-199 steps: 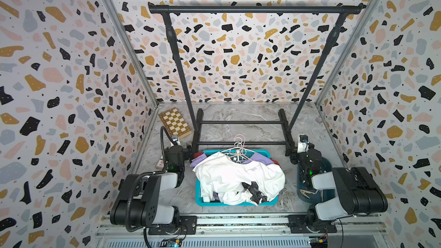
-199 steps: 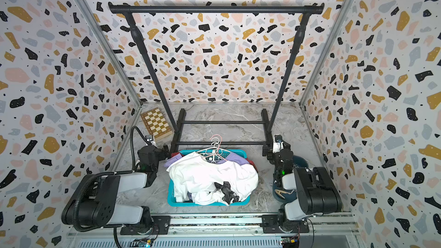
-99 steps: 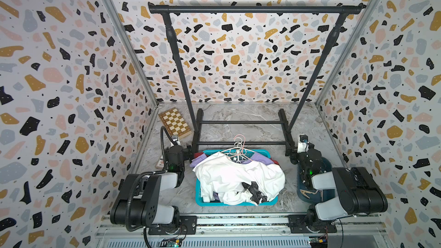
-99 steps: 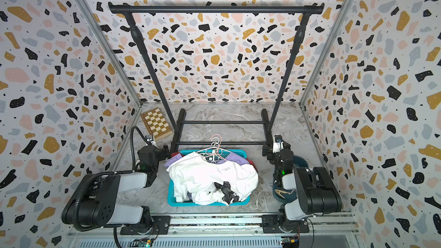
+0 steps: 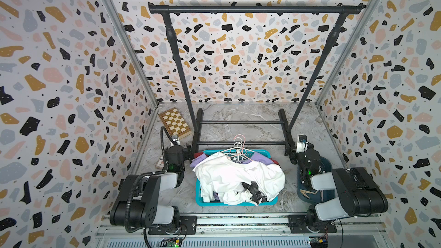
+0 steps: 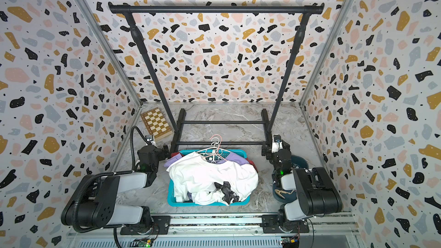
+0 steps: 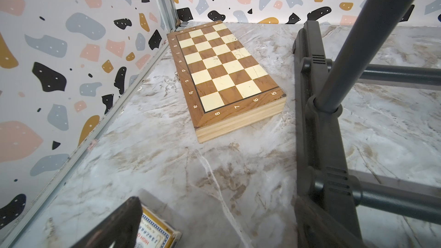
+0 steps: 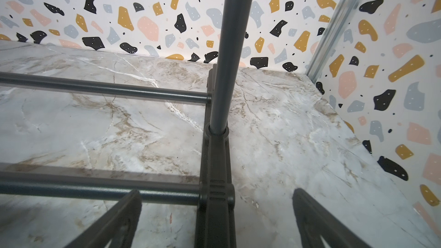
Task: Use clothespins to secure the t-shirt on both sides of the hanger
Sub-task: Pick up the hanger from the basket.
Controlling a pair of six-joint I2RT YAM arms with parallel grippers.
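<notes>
A white t-shirt (image 5: 229, 175) (image 6: 205, 175) lies crumpled on top of a teal basket (image 5: 198, 194) in both top views. Pink and white hangers (image 5: 238, 149) (image 6: 214, 149) rest at the basket's back edge. Tan clothespins (image 5: 307, 193) (image 6: 282, 193) lie in a dark blue bowl (image 5: 327, 163) mostly hidden under the right arm. My left gripper (image 5: 188, 150) (image 7: 214, 230) is low on the left of the basket, open and empty. My right gripper (image 5: 292, 153) (image 8: 216, 223) is low on the right, open, astride the rack foot (image 8: 214, 187) and holding nothing.
A black clothes rack (image 5: 253, 9) stands behind the basket, its floor bars close to both grippers. A folded chessboard (image 5: 175, 122) (image 7: 224, 72) lies in the back left corner. A small card box (image 7: 155, 232) sits by the left finger. Patterned walls enclose three sides.
</notes>
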